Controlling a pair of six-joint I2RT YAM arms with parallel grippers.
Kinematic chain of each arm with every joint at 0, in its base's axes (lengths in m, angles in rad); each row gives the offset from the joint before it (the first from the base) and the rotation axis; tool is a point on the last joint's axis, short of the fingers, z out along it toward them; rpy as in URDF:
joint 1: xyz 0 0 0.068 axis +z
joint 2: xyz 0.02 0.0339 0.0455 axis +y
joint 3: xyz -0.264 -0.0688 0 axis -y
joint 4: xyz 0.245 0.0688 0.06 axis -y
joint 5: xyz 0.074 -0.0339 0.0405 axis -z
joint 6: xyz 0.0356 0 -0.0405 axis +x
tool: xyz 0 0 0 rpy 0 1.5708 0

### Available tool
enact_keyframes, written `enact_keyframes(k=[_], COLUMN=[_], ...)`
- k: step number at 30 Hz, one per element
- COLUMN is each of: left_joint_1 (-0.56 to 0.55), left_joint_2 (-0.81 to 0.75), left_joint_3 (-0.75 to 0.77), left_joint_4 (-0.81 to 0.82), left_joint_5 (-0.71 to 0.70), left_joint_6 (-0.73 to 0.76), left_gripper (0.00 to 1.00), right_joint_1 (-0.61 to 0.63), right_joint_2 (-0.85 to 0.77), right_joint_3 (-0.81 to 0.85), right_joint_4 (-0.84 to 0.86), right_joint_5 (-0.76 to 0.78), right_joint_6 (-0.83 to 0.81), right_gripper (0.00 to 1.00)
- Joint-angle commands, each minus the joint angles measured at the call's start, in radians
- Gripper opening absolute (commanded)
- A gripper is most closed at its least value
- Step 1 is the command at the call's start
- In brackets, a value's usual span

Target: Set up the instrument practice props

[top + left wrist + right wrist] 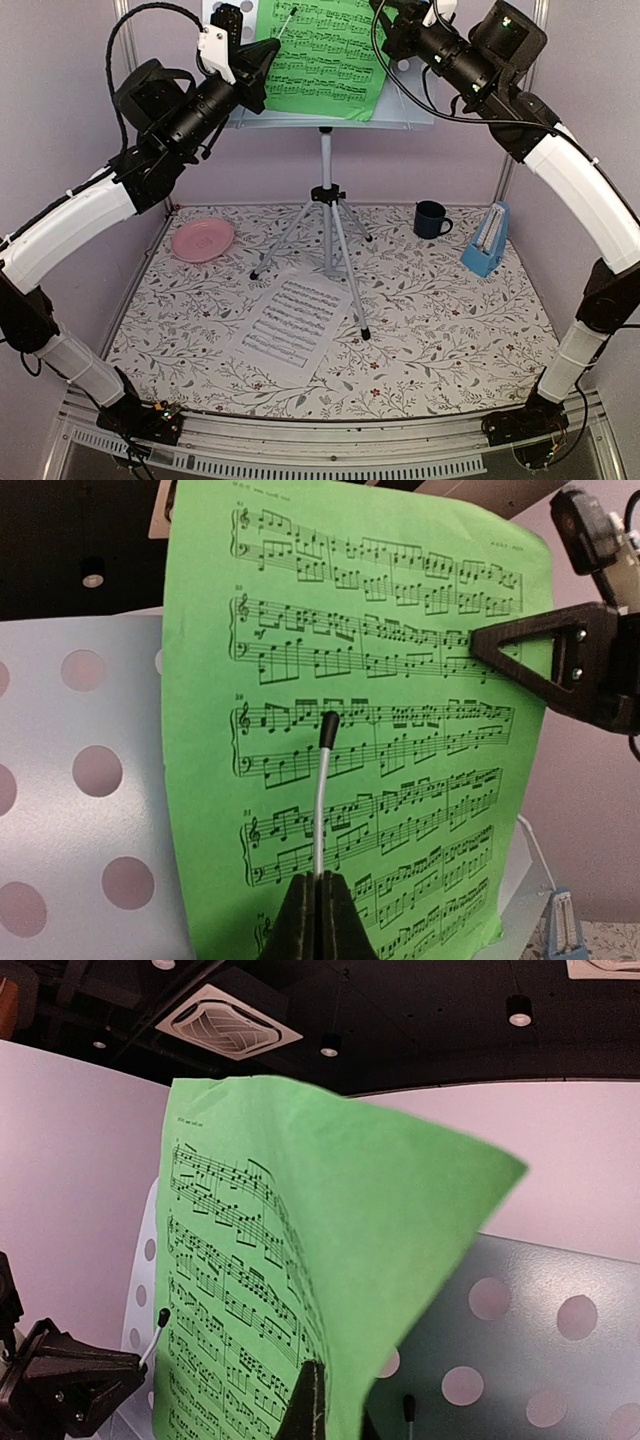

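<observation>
1. Two sheets in play. The green sheet [325, 60] is up against the perforated desk of the music stand [60, 780]. The white sheet [295, 325] lies flat on the surface [450, 330] by the tripod feet. The metronome [487, 240] stands far right, apart from both.
2. Handling, my read: the paper is light and floppy with no stiffness of its own, so it creases easily. The green sheet bows toward the right wrist camera. Take it at an edge or corner only and let the desk back it.
3. The stand looks light and top-heavy on thin legs, so a sideways push could tip it.
4. Right hand [310, 1385]: fully closed, pinching the green sheet at its edge.
5. Left hand [320, 895]: fully closed on the retainer wire [318, 810]. This thin black-tipped rod lies across the front of the green sheet and looks springy, so it is likely to snap back if released.
</observation>
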State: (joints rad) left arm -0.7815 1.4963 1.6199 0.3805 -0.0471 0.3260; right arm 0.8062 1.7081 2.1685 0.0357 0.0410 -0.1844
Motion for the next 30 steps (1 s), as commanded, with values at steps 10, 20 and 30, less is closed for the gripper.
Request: enact_keyframes(k=[10,20,30], left_joint_1=[-0.037,-0.038,-0.038], left_joint_2=[-0.032,-0.038,-0.040], left_joint_3=[-0.027,-0.034,-0.040], left_joint_4=[0.041,0.046,0.060], left_joint_5=[0.061,0.066,0.080], left_joint_6=[0.024,0.024,0.025], left_gripper=[0.00,0.00,0.00], right_joint_1=[0.030,0.041,0.055], right_joint_2=[0.122,0.163,0.185], right_joint_3=[0.128,0.147,0.153], right_joint_4=[0.088,0.122,0.144], right_joint_5=[-0.087,-0.122,-0.149], right_joint_6=[-0.026,-0.002,0.030], right_gripper=[0.00,0.00,0.00])
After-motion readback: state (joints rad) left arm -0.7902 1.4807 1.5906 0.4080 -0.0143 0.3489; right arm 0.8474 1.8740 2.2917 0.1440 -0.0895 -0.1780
